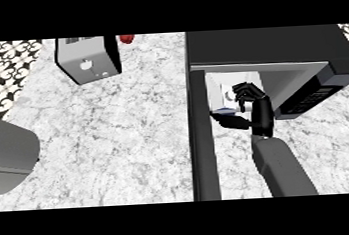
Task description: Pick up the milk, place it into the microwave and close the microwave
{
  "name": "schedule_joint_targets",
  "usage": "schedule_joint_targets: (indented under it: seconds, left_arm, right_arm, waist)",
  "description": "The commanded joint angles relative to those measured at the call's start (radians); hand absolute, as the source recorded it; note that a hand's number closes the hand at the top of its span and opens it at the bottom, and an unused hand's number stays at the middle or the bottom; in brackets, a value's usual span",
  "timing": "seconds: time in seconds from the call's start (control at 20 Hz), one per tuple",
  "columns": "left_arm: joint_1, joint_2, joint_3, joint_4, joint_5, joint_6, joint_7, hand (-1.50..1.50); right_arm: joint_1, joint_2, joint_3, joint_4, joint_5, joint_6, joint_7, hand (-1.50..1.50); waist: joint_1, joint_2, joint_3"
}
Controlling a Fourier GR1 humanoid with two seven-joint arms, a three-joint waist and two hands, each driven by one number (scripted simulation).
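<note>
The right hand [248, 92] shows right of the frame's centre, at the end of a grey forearm [284, 169] that comes in from the lower edge and slants up and to the left. Its black fingers are curled round the milk [223, 91], a white carton with a blue patch near its lower end, and they hide the carton's right side. The milk sits in the left part of the microwave's light opening, close to the front edge; whether it rests on the floor of the cavity or hangs just above it cannot be told. The microwave [270, 44] is a dark box in the upper right of the frame, with its control panel [309, 98] to the right of the opening. Its door [203, 148] stands open and is seen edge-on as a dark upright bar that runs from the left side of the opening down to the lower edge. The marbled worktop [119, 142] fills much of the rest of the view. A grey toaster [88, 61] stands on it in the upper left, well apart from the microwave, with a small red object [127, 38] just beside its upper right corner. A large grey rounded shape [6, 158] cuts in at the left edge; what it is cannot be told. The left hand shows nowhere.
</note>
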Motion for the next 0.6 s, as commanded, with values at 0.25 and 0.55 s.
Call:
schedule_joint_targets:
  seconds: [0.25,0.55]
  left_arm:
    - [-0.017,-0.004,-0.013,0.035,-0.02,-0.024,-0.022,-1.5]
    - [-0.022,0.029,0.027,0.005,0.013,-0.041,0.003,-1.5]
  right_arm:
    - [-0.265,-0.111,-0.114,0.422,0.042,-0.074,-0.088,1.5]
    - [-0.312,-0.16,-0.133,0.558,0.066,-0.086,-0.183,1.5]
  waist:
    - [0.036,0.017,0.002]
    - [0.046,0.023,0.003]
